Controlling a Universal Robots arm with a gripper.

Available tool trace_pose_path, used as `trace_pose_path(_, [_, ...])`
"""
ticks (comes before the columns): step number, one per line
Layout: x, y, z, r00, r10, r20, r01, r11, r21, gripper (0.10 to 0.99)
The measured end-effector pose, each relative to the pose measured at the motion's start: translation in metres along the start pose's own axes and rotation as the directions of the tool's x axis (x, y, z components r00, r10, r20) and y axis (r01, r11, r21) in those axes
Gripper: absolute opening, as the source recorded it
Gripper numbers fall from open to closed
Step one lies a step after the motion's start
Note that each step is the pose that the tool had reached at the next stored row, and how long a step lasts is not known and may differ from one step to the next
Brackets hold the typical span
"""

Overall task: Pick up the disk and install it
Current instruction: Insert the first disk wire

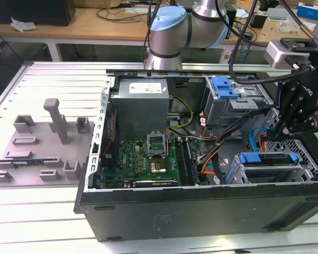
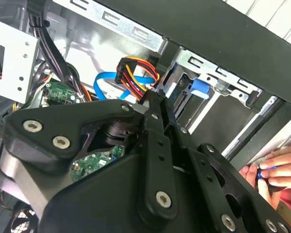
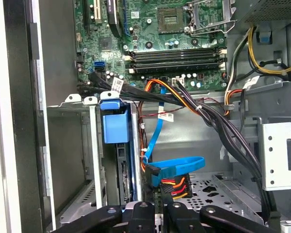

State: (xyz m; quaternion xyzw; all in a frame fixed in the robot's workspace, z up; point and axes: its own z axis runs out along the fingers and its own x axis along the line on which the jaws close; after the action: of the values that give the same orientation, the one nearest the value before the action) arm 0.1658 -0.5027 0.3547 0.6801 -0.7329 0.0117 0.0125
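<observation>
Claw [image 3: 160, 206] closed to a slit. The blue data cable [image 3: 177, 165] and the power plug [image 3: 177, 187] sit at its tips; cannot tell whether it pinches either.

Disk [image 3: 116, 127] sits on edge in the drive cage [image 3: 93, 160], beside the claw, blue frame end showing.

Judgement: cabling stage. Keep the plug square to the disk, press straight, and hold the black wire bundle [image 3: 223, 128] clear.

Beyond, the case [image 1: 201, 211] holds the motherboard [image 1: 159, 156] and power-supply box [image 1: 140, 106]. The upper bay [image 1: 238, 100] carries a blue latch [image 1: 225, 87]. Case lies on the counter [image 1: 37, 222].
</observation>
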Motion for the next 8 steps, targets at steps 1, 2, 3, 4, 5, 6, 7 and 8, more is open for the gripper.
trace_pose_path(1, [0.0001,0.0,0.0,1.0,0.0,0.0,0.0,1.0,0.0,0.169])
trace_pose_path(2, [0.0002,0.0,0.0,1.0,0.0,0.0,0.0,1.0,0.0,0.169])
trace_pose_path(3, [0.0006,-0.0001,0.0,1.0,0.0,-0.0001,0.0,1.0,0.0,0.169])
trace_pose_path(4, [0.0008,-0.0001,0.0001,1.0,0.0,0.0,0.0,1.0,0.0,0.169])
trace_pose_path(5, [0.001,-0.0001,-0.0002,1.0,0.0,-0.0008,0.0,1.0,0.0,0.169])
trace_pose_path(6, [0.0013,-0.0001,-0.0006,1.0,0.0,-0.0031,0.0,1.0,0.0,0.169])
trace_pose_path(7, [0.0015,-0.0001,-0.0008,1.0,0.0,-0.005,0.0,1.0,0.0,0.169])
trace_pose_path(8, [0.0017,-0.0001,-0.0011,1.0,0.0,-0.0074,0.0,1.0,0.001,0.169])
